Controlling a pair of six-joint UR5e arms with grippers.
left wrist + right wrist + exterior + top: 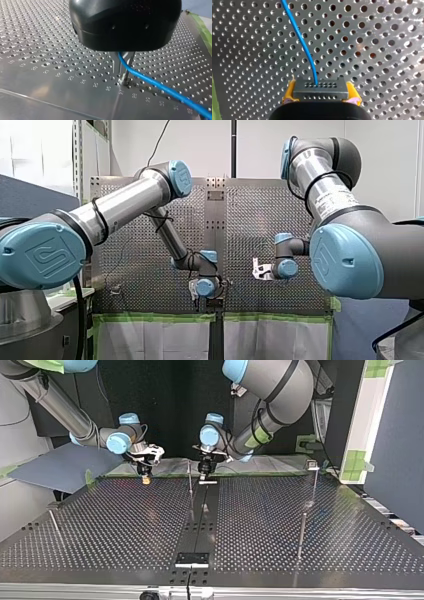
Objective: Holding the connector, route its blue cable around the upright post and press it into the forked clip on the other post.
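Gripping a dark grey rectangular connector [320, 93] by its two short ends, my right tool [320, 86] is closed on it with yellow pads [289, 93]. The connector's long axis runs across from pad to pad. Its face with rows of small holes points away from the tool. A thin blue cable [302, 42] leaves the middle of that face and runs ahead over the silver perforated tabletop [374, 50], curving slightly.

The left wrist view shows the cable's other stretch. It comes out from under the black housing of my left tool [123, 67], crosses a thin metal post [127, 72] screwed into the tabletop, and slants away low over the holes. The housing hides the grip, so I cannot tell whether that tool is open or closed.

The cable cannot be made out in the top view, but the layout can. Both tools hang low at the tabletop's far edge, my right tool [145, 477] at the view's left and my left tool [206, 474] near the middle. The thin post [190, 485] stands between them, just beside my left tool. Well apart at the view's right stands a second slim post [314, 485] with a small fitting on top [313, 464], too small to tell whether it is forked. A dark flat strip [200, 525] runs down the tabletop's middle.
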